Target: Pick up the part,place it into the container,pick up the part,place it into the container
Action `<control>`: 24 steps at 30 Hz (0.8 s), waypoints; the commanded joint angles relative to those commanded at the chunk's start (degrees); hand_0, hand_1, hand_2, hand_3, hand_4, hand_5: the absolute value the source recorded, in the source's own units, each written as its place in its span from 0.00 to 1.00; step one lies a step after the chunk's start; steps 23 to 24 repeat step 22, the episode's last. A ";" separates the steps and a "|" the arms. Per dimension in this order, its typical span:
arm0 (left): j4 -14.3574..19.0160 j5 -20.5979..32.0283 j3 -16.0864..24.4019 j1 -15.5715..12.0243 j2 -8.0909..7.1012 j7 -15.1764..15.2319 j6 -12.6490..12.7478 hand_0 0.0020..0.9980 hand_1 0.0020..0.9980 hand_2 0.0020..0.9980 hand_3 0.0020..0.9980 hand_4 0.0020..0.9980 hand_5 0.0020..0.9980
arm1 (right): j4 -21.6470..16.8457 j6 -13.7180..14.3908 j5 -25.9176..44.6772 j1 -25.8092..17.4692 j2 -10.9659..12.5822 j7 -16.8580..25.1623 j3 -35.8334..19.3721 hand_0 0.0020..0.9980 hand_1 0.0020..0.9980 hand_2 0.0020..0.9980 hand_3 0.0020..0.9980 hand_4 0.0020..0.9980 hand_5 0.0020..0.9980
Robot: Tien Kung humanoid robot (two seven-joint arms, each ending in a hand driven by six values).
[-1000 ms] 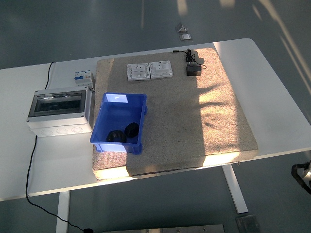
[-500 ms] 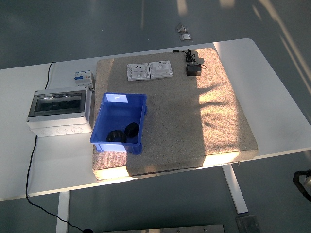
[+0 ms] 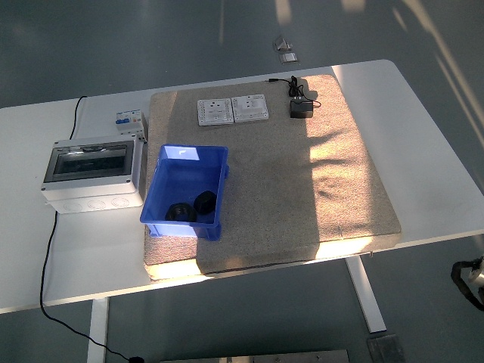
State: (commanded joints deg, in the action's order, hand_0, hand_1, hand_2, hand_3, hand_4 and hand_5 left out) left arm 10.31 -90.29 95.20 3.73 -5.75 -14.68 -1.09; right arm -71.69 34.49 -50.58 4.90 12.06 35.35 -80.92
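A blue plastic container (image 3: 186, 159) stands on the left part of a beige mat (image 3: 302, 189). Two black parts (image 3: 179, 212) (image 3: 204, 202) lie inside it near its front wall. My right hand (image 3: 469, 277) shows only as a small piece at the right edge, below the table's near edge and far from the container. My left arm is out of view.
A grey electrical box with a clear lid (image 3: 91, 172) stands left of the container, a small breaker (image 3: 129, 120) behind it. Two white wall sockets (image 3: 233, 110) and a black adapter with cable (image 3: 302, 106) lie at the mat's far side.
My right hand has shifted slightly at the right edge, dipping lower and then coming back a little. Nothing on the table has moved.
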 joint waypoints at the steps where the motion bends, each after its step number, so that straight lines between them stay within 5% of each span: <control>1: 0.00 -1.02 0.51 0.13 0.04 0.14 0.07 0.73 0.72 0.73 0.61 0.69 0.69 | -0.73 0.08 -0.25 0.22 0.10 -0.05 0.84 0.76 0.46 0.57 0.79 0.91 0.54; 2: 0.00 -2.22 1.17 0.34 0.09 0.26 0.14 0.73 0.72 0.73 0.61 0.69 0.69 | -1.47 0.16 -0.34 0.49 0.20 -0.03 1.82 0.76 0.46 0.57 0.79 0.91 0.54; 3: 0.00 -2.74 1.46 0.45 0.13 0.30 0.17 0.73 0.73 0.74 0.62 0.70 0.70 | -1.81 0.19 -0.36 0.65 0.26 0.00 2.34 0.74 0.39 0.44 0.77 0.90 0.53; 14: 0.00 -0.33 -0.04 1.57 2.08 2.39 1.91 0.73 0.73 0.74 0.62 0.71 0.70 | -3.95 0.50 -0.98 3.85 0.76 0.33 12.23 0.72 0.37 0.39 0.73 0.89 0.50; 15: 0.00 -0.60 -0.08 1.54 2.31 2.18 1.80 0.73 0.73 0.74 0.70 0.72 0.71 | -3.94 0.55 -1.37 4.23 0.78 0.26 12.87 0.69 0.33 0.36 0.73 0.89 0.51; 24: 0.00 -2.44 -0.19 1.63 3.72 1.13 0.65 0.73 0.73 0.74 0.70 0.72 0.71 | -4.37 0.46 -2.77 4.67 1.78 0.51 13.84 0.69 0.33 0.36 0.73 0.89 0.51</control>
